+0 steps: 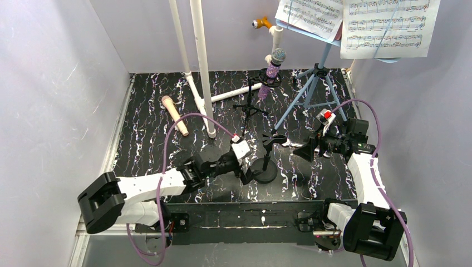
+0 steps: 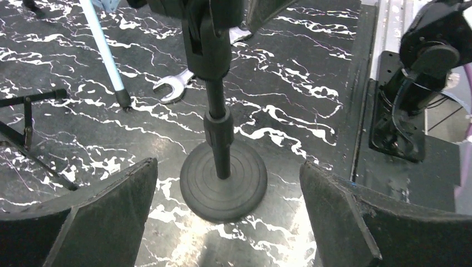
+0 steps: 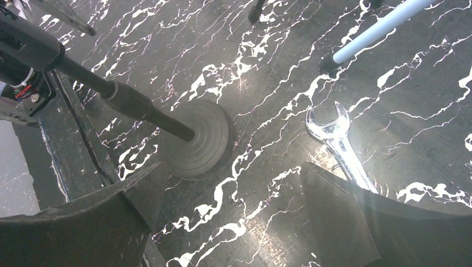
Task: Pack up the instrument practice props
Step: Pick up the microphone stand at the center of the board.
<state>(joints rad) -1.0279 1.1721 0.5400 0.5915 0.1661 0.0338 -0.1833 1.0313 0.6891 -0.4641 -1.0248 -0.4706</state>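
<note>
Wide-spread fingers [image 2: 111, 211] of the left claw [image 2: 227, 164] flank the round-base holder [image 2: 222, 186], which stands upright near the front middle of the table [image 1: 150, 161]. Nothing is gripped. The right claw [image 3: 231, 166] is equally wide and empty, hovering just beside the holder above the silver wrench [image 3: 334, 136].

The step in hand looks like taking the holder by its stem. It should go best if the left claw centres on the stem just above the collar, closes squarely and lifts straight up, so the heavy base neither tips nor scrapes toward the wrench.

By count there are two microphones. The peach microphone [image 1: 175, 114] lies far left, and the purple glitter microphone [image 1: 273, 71] sits in the one black mic tripod [image 1: 250, 108]. One light-blue music rack [image 1: 314, 83] stands at the back right and carries two sheet-music pages [image 1: 389, 28]. There is one holder, one wrench, and at least three white pipes [image 1: 201, 61].
</note>
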